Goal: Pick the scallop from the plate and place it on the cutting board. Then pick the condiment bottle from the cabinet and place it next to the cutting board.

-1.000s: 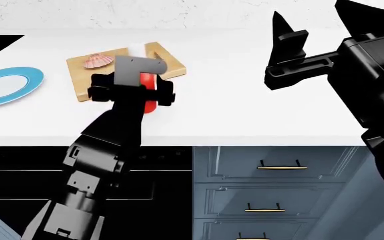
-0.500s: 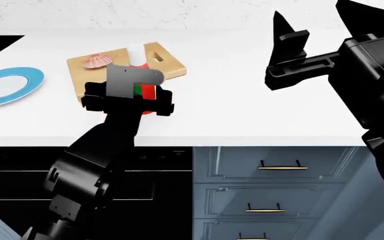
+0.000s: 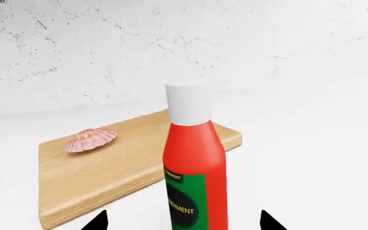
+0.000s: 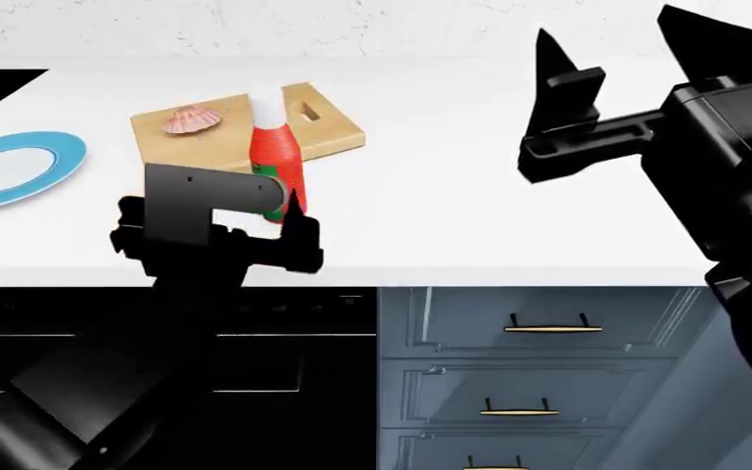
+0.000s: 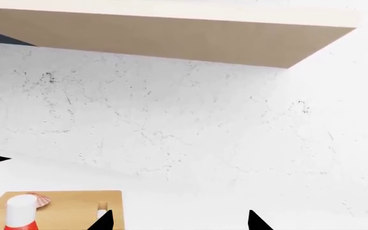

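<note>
The scallop [image 4: 192, 119], a small pink-orange ribbed fan shell, lies on the cutting board [image 4: 207, 147] near its far left corner. The board is a light-brown wooden rectangle with visible grain, lying flat and slightly askew on the white counter, its oblong handle slot at the right end. The condiment bottle [image 4: 275, 162], red with a white cap and a green-and-dark label, stands upright at the board's near edge. The sky-blue-rimmed plate [image 4: 50, 162] lies to the board's left
</note>
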Robot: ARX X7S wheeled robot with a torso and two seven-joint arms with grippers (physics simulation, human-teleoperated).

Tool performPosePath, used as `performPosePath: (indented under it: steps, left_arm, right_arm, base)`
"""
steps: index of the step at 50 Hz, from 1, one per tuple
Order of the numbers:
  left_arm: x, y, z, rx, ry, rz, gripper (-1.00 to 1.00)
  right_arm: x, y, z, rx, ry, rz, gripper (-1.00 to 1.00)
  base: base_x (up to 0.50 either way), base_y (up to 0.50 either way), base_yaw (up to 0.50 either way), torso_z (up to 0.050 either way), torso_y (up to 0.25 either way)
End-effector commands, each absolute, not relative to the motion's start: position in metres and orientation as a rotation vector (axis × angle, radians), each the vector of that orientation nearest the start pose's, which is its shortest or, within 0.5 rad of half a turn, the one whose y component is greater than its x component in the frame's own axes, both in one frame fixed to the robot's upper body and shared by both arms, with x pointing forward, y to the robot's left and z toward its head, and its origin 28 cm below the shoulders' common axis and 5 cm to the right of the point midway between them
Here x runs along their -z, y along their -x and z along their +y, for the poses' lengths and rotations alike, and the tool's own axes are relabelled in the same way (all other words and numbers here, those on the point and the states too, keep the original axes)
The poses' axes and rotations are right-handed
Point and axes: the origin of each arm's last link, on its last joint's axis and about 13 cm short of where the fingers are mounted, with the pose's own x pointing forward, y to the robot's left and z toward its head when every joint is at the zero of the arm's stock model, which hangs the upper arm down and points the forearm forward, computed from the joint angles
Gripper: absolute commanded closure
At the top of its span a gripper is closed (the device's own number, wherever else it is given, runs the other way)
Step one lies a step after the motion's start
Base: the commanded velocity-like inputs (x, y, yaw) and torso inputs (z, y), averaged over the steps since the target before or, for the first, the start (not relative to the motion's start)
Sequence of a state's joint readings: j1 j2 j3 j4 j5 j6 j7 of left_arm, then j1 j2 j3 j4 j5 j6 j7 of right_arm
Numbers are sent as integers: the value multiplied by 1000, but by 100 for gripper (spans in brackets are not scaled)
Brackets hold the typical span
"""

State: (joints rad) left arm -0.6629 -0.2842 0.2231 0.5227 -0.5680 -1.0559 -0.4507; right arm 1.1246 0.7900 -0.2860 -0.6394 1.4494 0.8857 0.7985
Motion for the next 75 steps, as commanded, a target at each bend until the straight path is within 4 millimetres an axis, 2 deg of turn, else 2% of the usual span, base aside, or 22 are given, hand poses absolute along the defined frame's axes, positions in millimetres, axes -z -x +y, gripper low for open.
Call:
performPosePath:
  steps: [1, 11, 18, 27, 49, 65, 75]
  left_arm:
    - [-214, -226, 203, 90, -111, -63, -100]
    - [-242, -200, 207, 64, -108, -130, -100]
    - [-255, -191, 212, 31, -89, -176, -100]
    - [-266, -185, 216, -10, -76, -247, -100]
    - [-270, -182, 218, -28, -39, -361, -100]
    - [-268, -179, 215, 15, -21, -419, -100]
    - [-275, -174, 213, 34, -1, -487, -100]
  right_arm:
    - [-311, -213, -126, -190, 93, -297, -100]
    - [-294, -208, -122, -137, 120, -344, -100]
    - [-278, -205, -117, -86, 190, -432, -100]
    - [-262, -202, -107, -108, 253, -561, -100]
    - [-259, -202, -92, -176, 181, -697, -100]
    - [-258, -202, -91, -168, 143, -739, -100]
    - [-262, -199, -89, -177, 123, -806, -100]
  base:
    - [0, 0, 0, 0, 0]
    - [0, 0, 0, 0, 0]
    - [0, 0, 0, 0, 0]
    - [0, 0, 0, 0, 0]
    - [0, 0, 0, 0, 0]
    - [0, 0, 0, 0, 0]
    - [0, 0, 0, 0, 0]
